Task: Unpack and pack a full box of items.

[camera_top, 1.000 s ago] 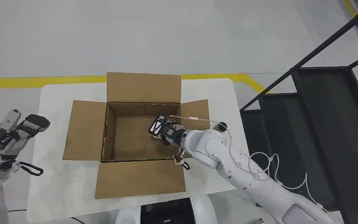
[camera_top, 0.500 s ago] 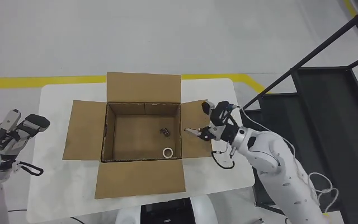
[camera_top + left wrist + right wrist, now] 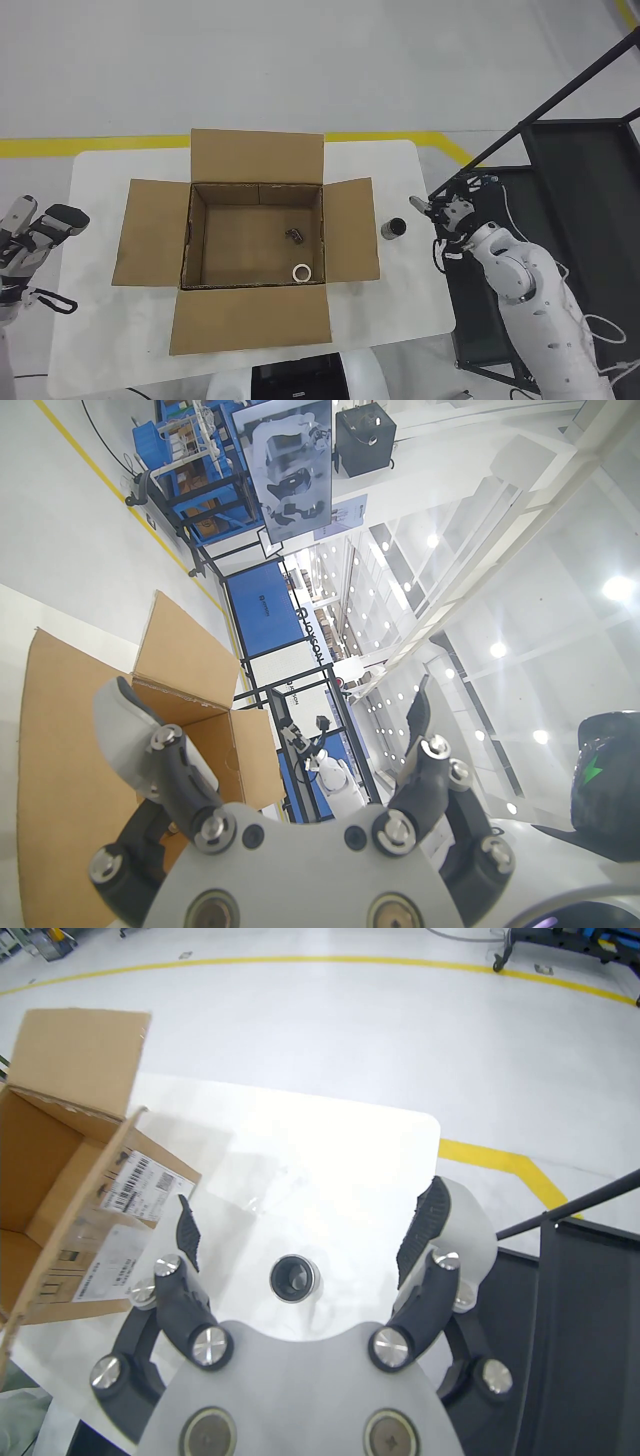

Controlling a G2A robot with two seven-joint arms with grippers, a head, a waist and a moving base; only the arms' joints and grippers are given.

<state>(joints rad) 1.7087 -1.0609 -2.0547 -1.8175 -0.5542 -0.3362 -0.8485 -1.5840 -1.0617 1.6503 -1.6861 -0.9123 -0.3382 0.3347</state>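
Note:
An open cardboard box (image 3: 155,235) with its flaps spread sits mid-table; its side wall (image 3: 35,1163) fills one edge of the right wrist view. On the box floor lie a small dark item (image 3: 294,236) and a white ring (image 3: 301,272). A dark cylinder (image 3: 394,229) stands upright on the white table (image 3: 400,175) just right of the box, and it sits below the spread fingers in the right wrist view (image 3: 295,1278). My right gripper (image 3: 443,208) is open and empty at the table's right edge. My left gripper (image 3: 40,228) is open off the table's left side, with nothing between its fingers (image 3: 127,720).
A black metal rack (image 3: 560,200) stands close against the table's right edge beside my right arm. A yellow floor line (image 3: 90,146) runs behind the table. Bare tabletop lies right of the box around the cylinder.
My right arm came out of the box, crossed over the right flap and drew back right, open. The left arm stayed still.

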